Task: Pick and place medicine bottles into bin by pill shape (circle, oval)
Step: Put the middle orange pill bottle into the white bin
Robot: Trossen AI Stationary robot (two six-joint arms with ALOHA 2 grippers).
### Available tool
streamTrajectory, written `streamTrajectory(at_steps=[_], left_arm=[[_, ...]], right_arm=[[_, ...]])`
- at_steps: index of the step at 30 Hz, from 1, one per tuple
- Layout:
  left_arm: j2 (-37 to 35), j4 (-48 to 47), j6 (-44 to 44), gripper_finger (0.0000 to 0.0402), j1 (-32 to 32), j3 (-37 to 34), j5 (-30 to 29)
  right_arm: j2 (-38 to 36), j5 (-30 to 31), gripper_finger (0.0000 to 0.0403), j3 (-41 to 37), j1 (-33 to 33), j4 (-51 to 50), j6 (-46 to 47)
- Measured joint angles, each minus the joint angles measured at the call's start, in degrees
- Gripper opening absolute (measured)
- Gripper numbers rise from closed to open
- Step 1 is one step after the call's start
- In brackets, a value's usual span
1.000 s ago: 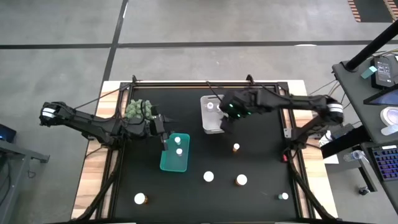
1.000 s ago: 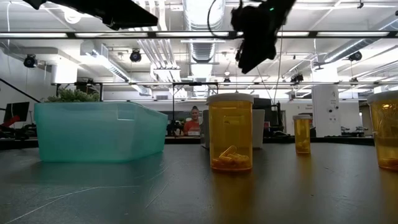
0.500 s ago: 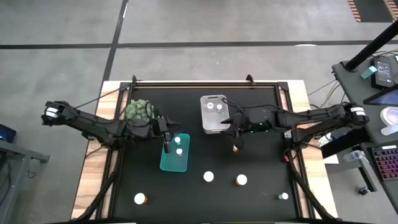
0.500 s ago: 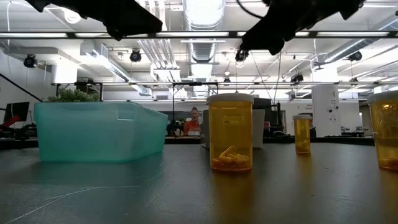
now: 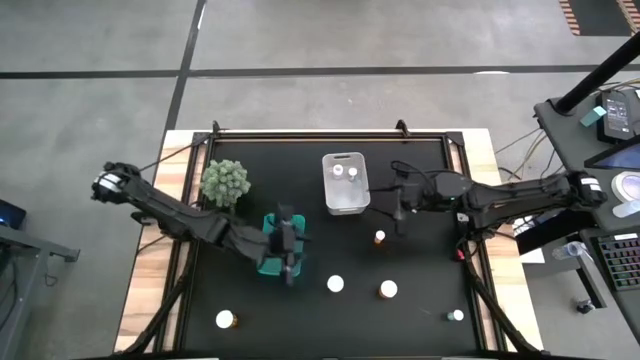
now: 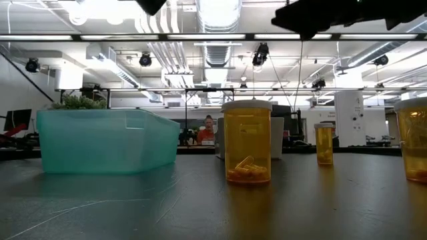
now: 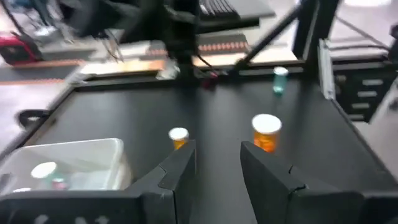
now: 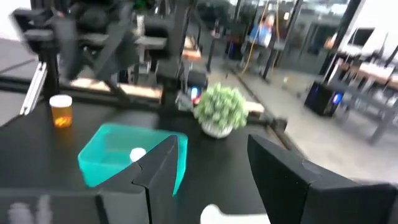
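A black table framed in pale wood is seen from above on a grey concrete floor, with a green plant at its back left. The left gripper, fingers parted and empty, is now held over the teal bin; it was beside the plant a second ago. The right gripper, also parted and empty, is held between the clear bin and an amber medicine bottle, with other bottles scattered toward the front.

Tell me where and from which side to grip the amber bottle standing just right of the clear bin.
Grip the amber bottle across its white cap or upper body, coming straight down from above. It stands upright and apart from the clear bin, so its round sides are free. The open right gripper hovers close by.
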Motion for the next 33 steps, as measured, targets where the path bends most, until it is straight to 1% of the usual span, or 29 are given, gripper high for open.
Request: streamTrajectory(at_steps=[2,7,10,13,15,18,21,25,28,33], left_arm=[[3.96,-5.75,-1.59,0.0112,-1.21,5.30,0.01],[14.30,-23.52,-7.72,0.0112,-2.74,19.64,0.31],[20.22,-31.08,-9.47,0.0112,-2.86,26.78,1.09],[25.23,-34.00,-9.45,0.0123,-2.55,31.66,6.08],[27.82,-33.93,-9.31,0.0142,-2.02,33.70,10.46],[30.33,-33.69,-9.92,0.0183,-1.13,35.20,14.95],[31.64,-33.50,-11.49,0.0227,-0.91,34.96,14.51],[32.20,-33.32,-10.95,0.0270,-0.98,33.77,12.13],[33.07,-32.51,-11.06,0.0285,-1.02,33.00,10.21],[36.22,-30.50,-11.73,0.0289,-1.02,32.38,10.09]], right_arm=[[-1.56,0.00,0.0187,-0.37,0.00,0.43,-1.03],[-4.30,-0.02,0.0187,-0.73,-0.02,0.03,-2.98],[-4.77,-0.02,0.0187,-0.93,-0.02,0.04,-2.95],[-4.65,-0.02,0.0187,-1.33,-0.02,-0.59,-2.70],[-4.65,-0.02,0.0187,-1.53,-0.02,-0.72,-1.79],[-4.69,-0.04,0.0187,-1.53,-0.02,-1.75,-0.33],[-4.67,-0.62,0.0187,-1.62,-0.01,-2.75,1.33],[-4.65,-4.17,0.0187,-1.64,0.13,-3.08,2.75],[-4.66,-4.69,0.0187,-1.64,0.52,-3.08,3.18],[-4.65,-4.66,0.0187,-1.64,0.74,-2.96,3.14]])
